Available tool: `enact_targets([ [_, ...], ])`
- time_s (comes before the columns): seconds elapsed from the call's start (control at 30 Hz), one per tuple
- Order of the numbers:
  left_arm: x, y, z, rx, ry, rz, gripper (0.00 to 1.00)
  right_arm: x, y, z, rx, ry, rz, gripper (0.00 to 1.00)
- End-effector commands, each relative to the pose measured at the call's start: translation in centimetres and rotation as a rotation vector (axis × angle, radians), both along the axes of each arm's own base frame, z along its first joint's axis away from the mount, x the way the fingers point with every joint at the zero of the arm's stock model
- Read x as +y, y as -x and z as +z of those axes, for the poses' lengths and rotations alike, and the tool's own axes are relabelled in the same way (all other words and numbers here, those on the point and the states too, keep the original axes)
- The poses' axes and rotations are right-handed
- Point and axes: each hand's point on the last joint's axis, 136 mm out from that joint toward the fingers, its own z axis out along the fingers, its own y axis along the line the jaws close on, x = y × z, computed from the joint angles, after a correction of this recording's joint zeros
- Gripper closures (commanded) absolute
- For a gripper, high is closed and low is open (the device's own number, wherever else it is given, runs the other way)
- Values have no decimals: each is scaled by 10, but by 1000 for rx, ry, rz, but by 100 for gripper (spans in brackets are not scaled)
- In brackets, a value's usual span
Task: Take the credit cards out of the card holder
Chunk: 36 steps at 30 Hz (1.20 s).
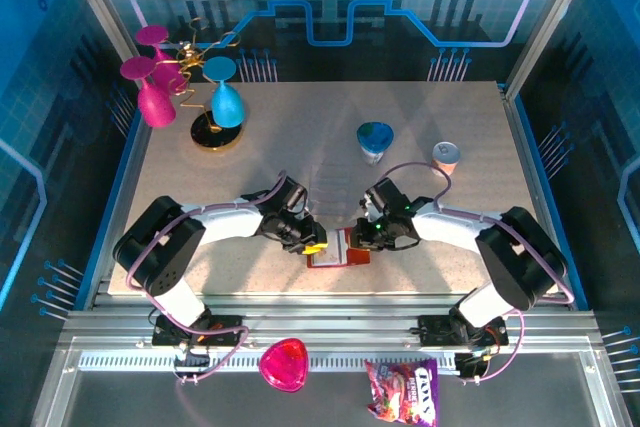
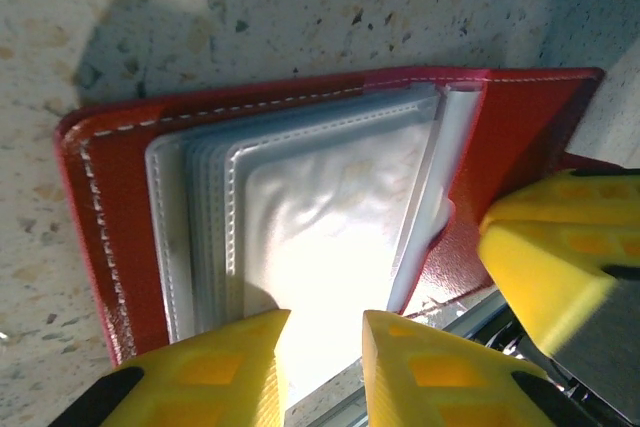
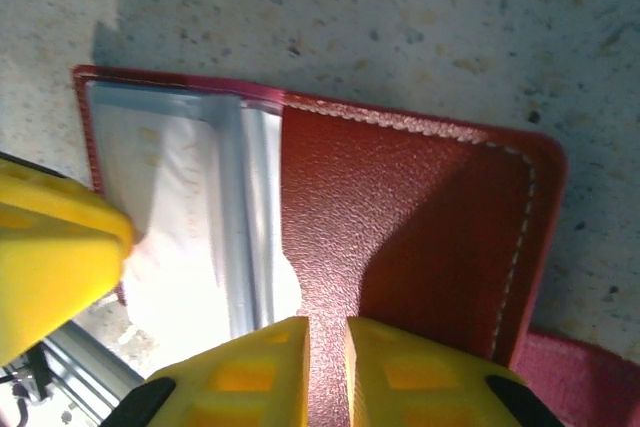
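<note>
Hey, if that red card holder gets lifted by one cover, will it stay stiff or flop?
Probably floppy: the card holder lies folded open, and its clear pockets fan loosely, wrinkled. It looks thin and light, so a push would likely slide it over the table.

The wallet [image 2: 520, 127] is dark red with pale stitching along its edge. Its inner pockets [image 2: 320, 207] are cloudy grey-white. The left hand [image 2: 325, 352] and the right hand [image 3: 327, 362] have bright yellow fingers. The counter [image 2: 250, 17] is pale beige with dark speckles. At far left stand a magenta goblet [image 1: 155, 105] and a blue goblet [image 1: 228, 105].
</note>
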Motion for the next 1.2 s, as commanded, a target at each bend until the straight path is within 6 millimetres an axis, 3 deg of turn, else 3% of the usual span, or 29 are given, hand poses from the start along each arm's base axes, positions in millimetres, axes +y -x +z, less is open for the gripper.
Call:
enact_targets([
  [0.0,15,16,-19,44,-75,-18,75,-15,1,-18,4,56,-20,85],
  [0.23,17,19,-20,52,-86,-20,75,-32,7,-40,22,125,-49,87],
  [0.5,19,16,-16,45,-86,-5,75,-38,6,-38,0,145,-72,91],
  [0.63,17,15,-12,41,-79,-6,75,-34,3,-27,-15,124,-68,91],
  [1.17,-13,-10,31,-10,85,32,75,16,-8,42,-51,-135,-26,90],
])
